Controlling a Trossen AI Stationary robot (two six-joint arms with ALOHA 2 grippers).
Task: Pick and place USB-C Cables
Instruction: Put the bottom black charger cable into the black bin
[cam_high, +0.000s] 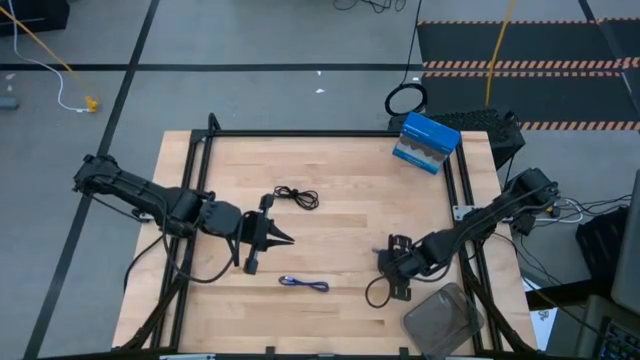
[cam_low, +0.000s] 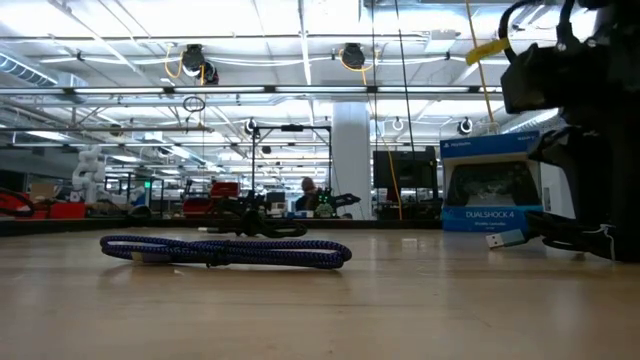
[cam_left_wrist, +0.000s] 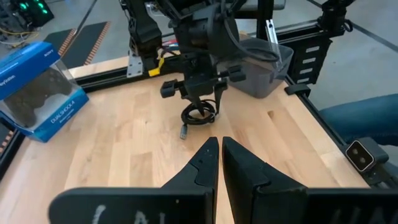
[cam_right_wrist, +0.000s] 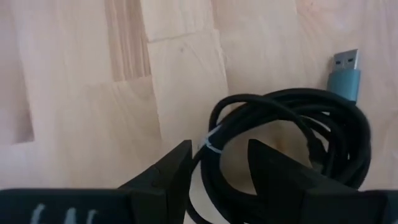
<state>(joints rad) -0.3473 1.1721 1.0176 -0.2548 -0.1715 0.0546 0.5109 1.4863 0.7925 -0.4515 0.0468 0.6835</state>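
Note:
My right gripper is open and points down at a black coiled USB-C cable near the table's right near corner. Its two fingers stand on either side of the coil's strands by a white tie. The coil lies flat on the wood, its blue-grey plug sticking out. A second black cable lies at mid-table. The blue-purple cable lies near the near edge. My left gripper is slightly open, hovers between those two and holds nothing. My right gripper has the coil's strands between its open fingers from above; I cannot tell whether either finger touches them. The coil rests on the table.
A blue game-controller box stands at the far right corner. A grey plastic container sits at the near right corner, just beyond the right gripper. A black metal frame borders the table. Bare wood lies between the cables.

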